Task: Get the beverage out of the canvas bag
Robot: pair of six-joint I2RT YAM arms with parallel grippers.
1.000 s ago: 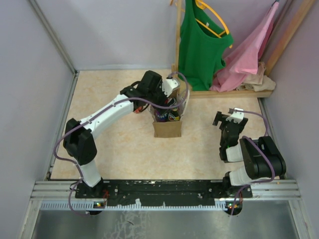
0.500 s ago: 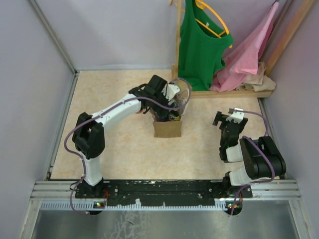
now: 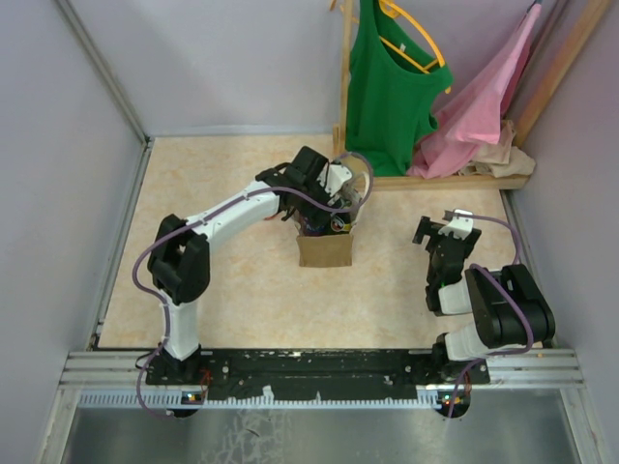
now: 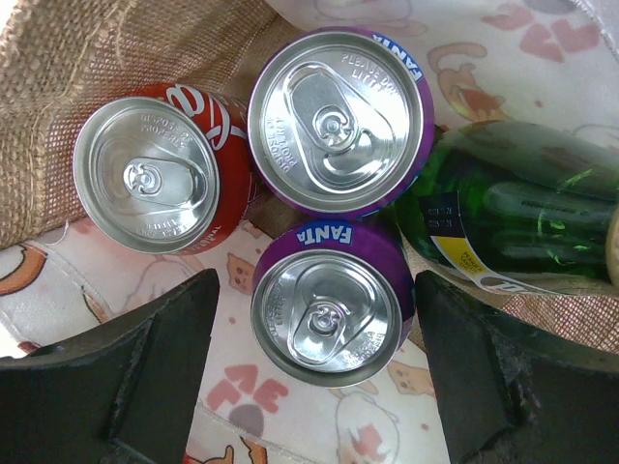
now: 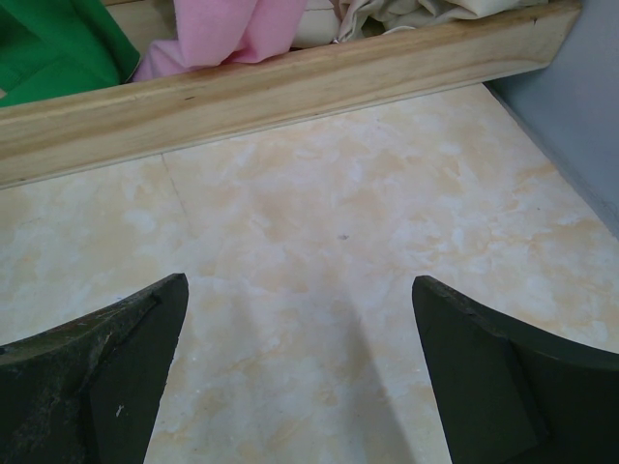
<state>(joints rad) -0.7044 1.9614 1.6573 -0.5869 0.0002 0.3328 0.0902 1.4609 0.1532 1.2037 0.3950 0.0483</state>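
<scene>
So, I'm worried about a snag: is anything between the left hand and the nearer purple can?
Nothing visible: the open left hand frames the nearer purple can; the red can and green bottle sit beside it.

Bright, even light; soft shadows; glare on can lids (image 4: 334, 106); fingers (image 4: 145, 377) dark, slightly soft.
</scene>
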